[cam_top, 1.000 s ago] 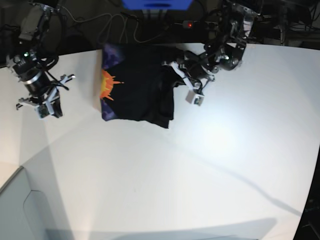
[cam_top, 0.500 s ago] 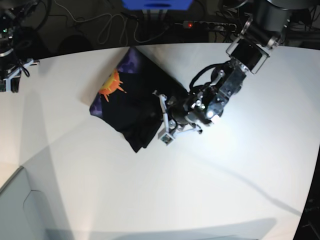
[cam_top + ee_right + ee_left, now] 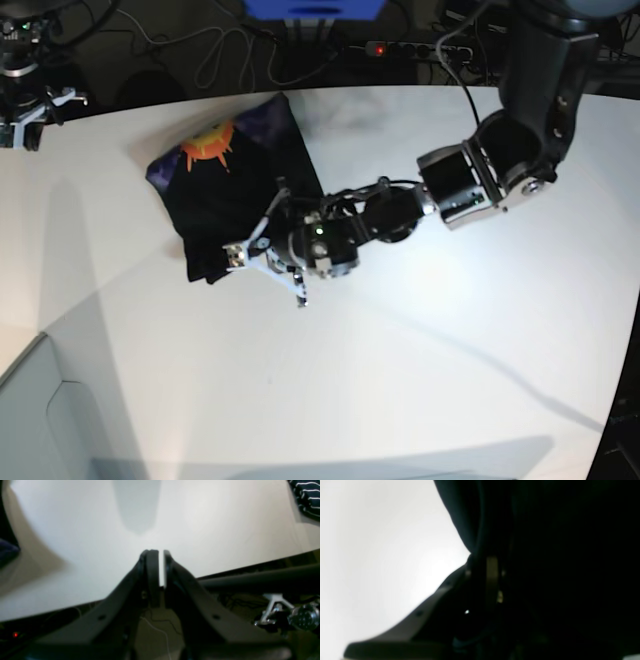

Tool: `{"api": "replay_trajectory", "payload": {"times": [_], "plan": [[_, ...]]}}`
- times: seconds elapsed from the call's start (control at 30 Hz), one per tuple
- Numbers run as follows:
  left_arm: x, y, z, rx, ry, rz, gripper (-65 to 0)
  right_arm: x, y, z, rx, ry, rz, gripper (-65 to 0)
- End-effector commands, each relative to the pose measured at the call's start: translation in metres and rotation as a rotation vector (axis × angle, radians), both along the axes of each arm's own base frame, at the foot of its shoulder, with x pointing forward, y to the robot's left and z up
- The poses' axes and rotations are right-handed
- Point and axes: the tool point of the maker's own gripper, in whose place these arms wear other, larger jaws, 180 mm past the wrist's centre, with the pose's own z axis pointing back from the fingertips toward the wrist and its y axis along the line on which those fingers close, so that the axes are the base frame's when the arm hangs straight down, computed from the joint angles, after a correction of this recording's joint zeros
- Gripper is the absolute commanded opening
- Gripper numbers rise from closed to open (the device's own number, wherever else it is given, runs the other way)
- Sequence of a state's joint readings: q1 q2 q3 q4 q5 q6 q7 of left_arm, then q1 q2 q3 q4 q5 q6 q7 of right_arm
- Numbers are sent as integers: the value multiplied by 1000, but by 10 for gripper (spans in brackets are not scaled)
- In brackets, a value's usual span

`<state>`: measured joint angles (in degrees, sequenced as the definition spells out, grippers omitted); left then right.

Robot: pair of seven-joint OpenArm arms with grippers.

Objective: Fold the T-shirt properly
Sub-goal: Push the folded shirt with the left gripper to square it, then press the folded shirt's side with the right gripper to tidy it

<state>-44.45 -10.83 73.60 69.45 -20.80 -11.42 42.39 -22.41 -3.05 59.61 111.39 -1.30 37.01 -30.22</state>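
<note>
The black T-shirt [image 3: 225, 200] lies folded on the white table [image 3: 420, 370], its orange sun print [image 3: 205, 150] at the far end. My left gripper [image 3: 258, 258] is at the shirt's near right edge, shut on the cloth. In the left wrist view black cloth [image 3: 557, 542] fills the right side and drops into the gripper [image 3: 485, 565]; its right finger is hidden in the dark. My right gripper [image 3: 40, 112] is at the table's far left corner, away from the shirt. In the right wrist view it [image 3: 161, 552] is shut and empty above bare table.
A blue box [image 3: 312, 8], a power strip [image 3: 400, 48] and cables lie behind the table's far edge. A dark striped cloth [image 3: 307, 500] shows at the top right of the right wrist view. A grey panel [image 3: 40, 420] sits at the near left corner.
My left arm has reached further left and swung the T-shirt round with it; the sun print now points to the far side. My right arm pulled back to the far left corner.
</note>
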Motion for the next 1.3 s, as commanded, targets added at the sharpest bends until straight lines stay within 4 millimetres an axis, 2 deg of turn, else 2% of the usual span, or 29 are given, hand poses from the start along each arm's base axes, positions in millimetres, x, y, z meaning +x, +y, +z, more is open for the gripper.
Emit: {"api": "replay_trajectory", "payload": {"times": [0.0, 0.07, 0.27, 0.3, 0.37, 0.57, 0.63, 0.73, 0.83, 0.9, 1.03, 1.17, 1.27], "plan": [[17, -8, 17, 2, -81, -24, -650, 3, -1, 12, -23, -33, 15, -649], [23, -13, 21, 50, -176, -66, -650, -3, 2, 7, -10, -16, 9, -649], [27, -31, 27, 96, -309, -125, -650, -8, 6, 2, 7, -7, 0, -649], [27, -33, 29, 95, -315, -128, -631, -8, 7, 1, 11, -7, -2, -649], [27, -33, 29, 98, -317, -128, -566, -10, 8, 0, 13, -4, -3, -649], [28, -32, 37, 126, -332, -114, -304, -12, 8, -1, 13, 5, -1, -649], [26, -38, 48, 99, -348, -126, -274, -10, 10, 3, 5, -1, 6, -649], [37, -31, 73, 38, -381, -77, -274, -5, 12, 10, -11, -17, 19, -649], [46, -23, 102, -43, -411, -16, -274, 5, 23, 13, -9, -32, 60, -649], [59, -7, 122, -95, -434, 58, -274, 12, 33, 16, -6, -42, 96, -649], [83, 44, 140, -150, -451, 231, -274, 23, 50, 16, 12, -55, 150, -649], [95, 117, 159, -221, -478, 458, -274, 36, 73, 12, 50, -64, 221, -649], [87, 188, 176, -285, -522, 668, -274, 50, 101, 8, 92, -77, 302, -649]]}}
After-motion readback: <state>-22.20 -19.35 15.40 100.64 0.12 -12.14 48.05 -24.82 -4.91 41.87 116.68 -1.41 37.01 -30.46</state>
